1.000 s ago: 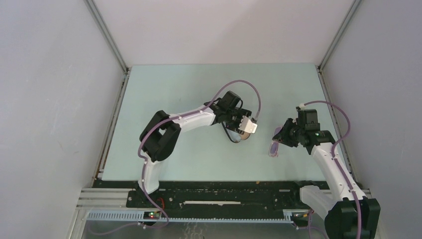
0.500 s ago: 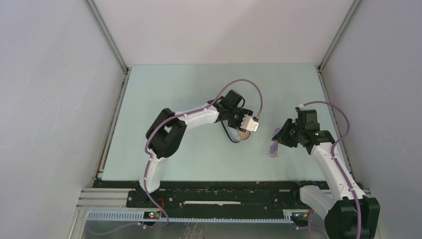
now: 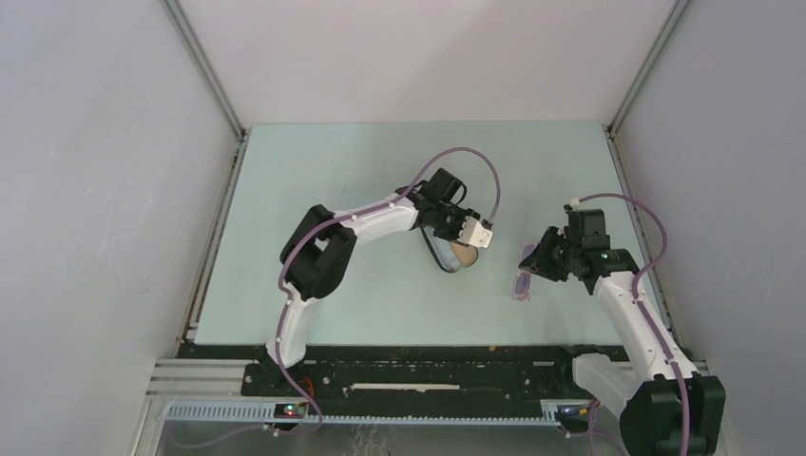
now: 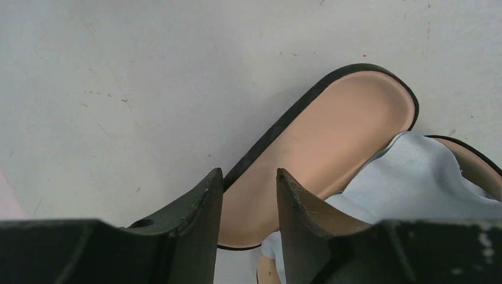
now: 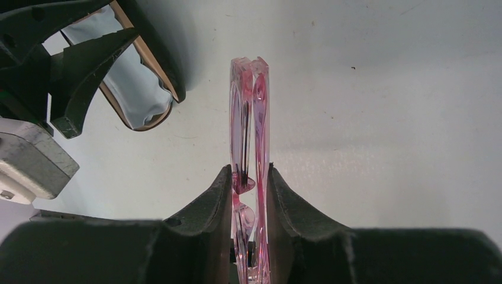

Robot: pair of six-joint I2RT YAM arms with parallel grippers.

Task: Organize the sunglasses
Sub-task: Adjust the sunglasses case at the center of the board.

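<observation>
The sunglasses (image 5: 248, 106), folded, with a thin pink translucent frame, stand edge-on between the fingers of my right gripper (image 5: 248, 171), which is shut on them. In the top view they hang well above the table at the right (image 3: 522, 280), below my right gripper (image 3: 540, 266). The black case (image 4: 349, 118) lies open with its tan lining showing and a blue-grey cloth (image 4: 414, 177) in it. My left gripper (image 4: 247, 177) hovers at the lid's far end. Its jaws stand apart, the lid's black rim runs up from the left fingertip (image 4: 210, 183), and the lining shows in the gap.
The open case (image 3: 450, 266) sits mid-table under the left wrist, a short way left of the sunglasses. In the right wrist view the left gripper's fingers (image 5: 89, 65) reach over the cloth (image 5: 127, 89). Grey walls and metal rails (image 3: 214, 237) bound the pale green table.
The left gripper's jaws have narrowed and the left arm has shifted slightly away over the case. The right gripper and the sunglasses have stayed where they were.
</observation>
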